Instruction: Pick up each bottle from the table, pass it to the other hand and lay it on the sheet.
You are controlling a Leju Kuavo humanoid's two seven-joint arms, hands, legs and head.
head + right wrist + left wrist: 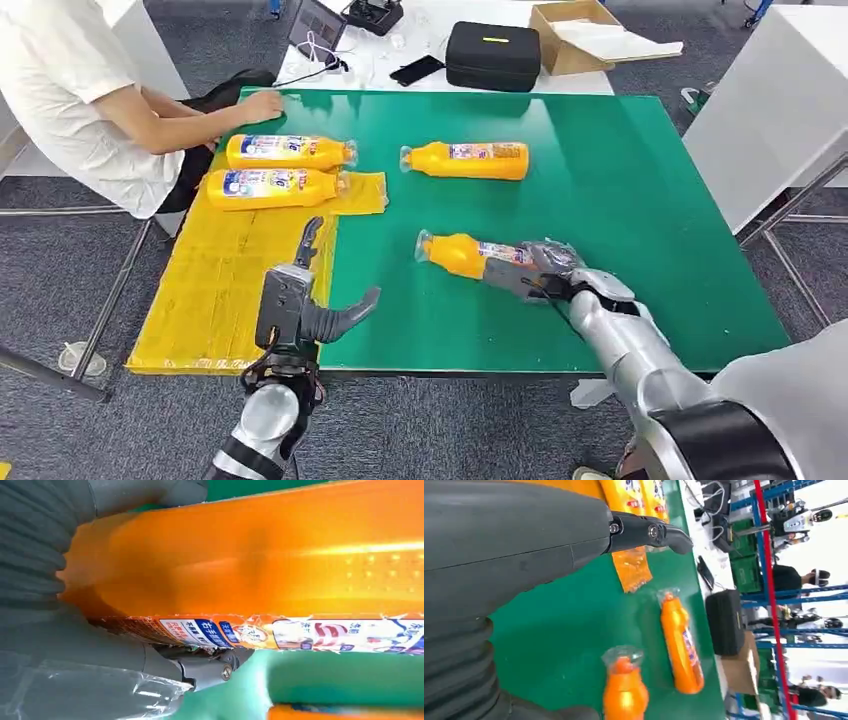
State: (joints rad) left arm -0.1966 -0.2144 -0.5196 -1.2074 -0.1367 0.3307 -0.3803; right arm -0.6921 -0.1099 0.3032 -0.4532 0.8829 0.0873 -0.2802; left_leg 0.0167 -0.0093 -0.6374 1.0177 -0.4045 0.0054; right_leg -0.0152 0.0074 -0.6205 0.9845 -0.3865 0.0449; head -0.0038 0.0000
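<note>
- Yellow sheet (215,290) covers the left part of the green table (640,200); two orange bottles (275,170) lie on its far end, beside a seated person's hand (262,103).
- Left hand (312,300) hovers at the sheet's edge, fingers spread, holding nothing.
- A third bottle (468,159) lies on the bare green.
- Right hand (540,270) grips the fourth bottle (460,254) by its base, near the table's front.

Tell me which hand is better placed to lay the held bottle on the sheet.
Left. The left hand hovers open at the yellow sheet edge; the right hand grips the bottle farther away.
</note>
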